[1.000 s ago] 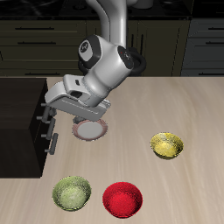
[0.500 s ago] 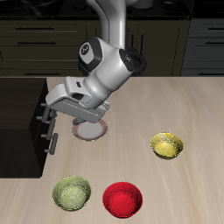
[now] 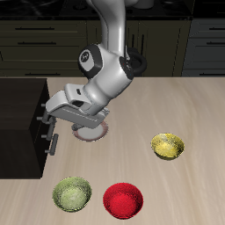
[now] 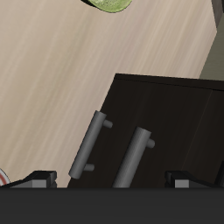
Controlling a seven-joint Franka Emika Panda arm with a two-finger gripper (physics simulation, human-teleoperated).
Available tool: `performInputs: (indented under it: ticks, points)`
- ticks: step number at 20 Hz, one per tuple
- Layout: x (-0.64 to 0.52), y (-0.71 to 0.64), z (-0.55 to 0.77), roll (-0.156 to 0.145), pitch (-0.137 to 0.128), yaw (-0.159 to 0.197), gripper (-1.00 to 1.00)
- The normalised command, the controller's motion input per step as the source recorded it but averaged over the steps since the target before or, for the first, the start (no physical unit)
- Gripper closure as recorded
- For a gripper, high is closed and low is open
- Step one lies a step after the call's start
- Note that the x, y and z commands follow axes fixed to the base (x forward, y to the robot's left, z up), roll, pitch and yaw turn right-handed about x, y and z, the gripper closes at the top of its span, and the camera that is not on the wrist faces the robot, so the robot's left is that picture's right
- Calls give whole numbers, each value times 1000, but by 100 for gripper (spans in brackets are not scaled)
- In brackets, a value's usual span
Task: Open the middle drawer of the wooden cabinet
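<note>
The wooden cabinet [image 3: 19, 123] is a dark, near-black box at the table's side. In the wrist view its front [image 4: 175, 109] fills the lower right of the frame, with two silver bar handles on it. I take the handle [image 4: 133, 157] in line with the gap between my fingers for the middle drawer's. The other handle [image 4: 90, 144] lies nearer the table top. All drawer fronts look flush and closed. My gripper [image 3: 47, 114] [image 4: 114, 180] is open and close to the cabinet front. Its fingers [image 4: 42, 181] stand wide apart and hold nothing.
A white plate with a pink rim [image 3: 90, 132] lies under the arm. A yellow bowl [image 3: 167, 146], a green bowl [image 3: 73, 193] [image 4: 112, 4] and a red bowl [image 3: 123, 199] sit nearer the front edge. Long dark kitchen units [image 3: 53, 39] run behind the table.
The arm has sunk a little and shifted toward the table's front, bringing the hand lower beside the cabinet front. The gripper stays open and the drawers have not moved.
</note>
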Motion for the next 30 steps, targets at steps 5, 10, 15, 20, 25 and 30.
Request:
performInputs:
  ticks: [5, 10, 15, 20, 25, 30]
  points:
    - [-26, -212, -80, -69, -23, 30, -100]
    - [-61, -187, -4, -74, -51, 48, -100]
    - [-39, -249, -45, -61, -8, 12, -100]
    - [-33, -285, 49, -76, -56, 47, -100]
    - [-16, -178, -10, -52, -47, 57, -100]
    - [-81, -154, -101, -61, -17, 28, -100]
